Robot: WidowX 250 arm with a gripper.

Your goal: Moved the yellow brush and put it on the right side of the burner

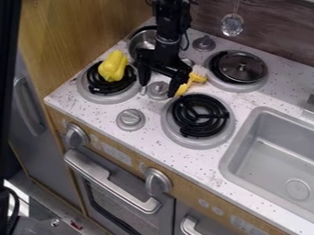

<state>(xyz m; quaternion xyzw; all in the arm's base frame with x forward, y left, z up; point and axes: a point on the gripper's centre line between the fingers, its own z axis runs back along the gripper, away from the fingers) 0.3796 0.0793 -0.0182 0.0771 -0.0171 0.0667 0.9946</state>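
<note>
yellow brush [194, 79] lies on the counter [208, 164], just outside the gripper [159, 90], on the side toward the sink [265, 153]. its pale bristles point toward the counter's back edge and its handle slants back toward the nearer finger, ending beside that fingertip. the handle's end is also close to the rim of the black-coiled burner [199, 115] near the counter's front edge, and the bristles lie near the burner [238, 87] at the back. whether finger and handle touch, i cannot tell.

the gripper hangs down over the counter with its fingers spread well apart, one on each side of a small grey knob [158, 88] as seen from the camera. nothing is held between them. the brush is outside that gap. whether either tip touches the counter, i cannot tell.

toward the counter's front left corner, a yellow toy pepper [113, 65] sits on another burner [107, 97]. a metal pan [142, 40] stands behind it, near the left edge of the counter and partly hidden by the arm. a round lid [243, 67] lies on the back burner. another knob [131, 119] is near the front edge, between the pepper's burner and the front black-coiled one.
</note>
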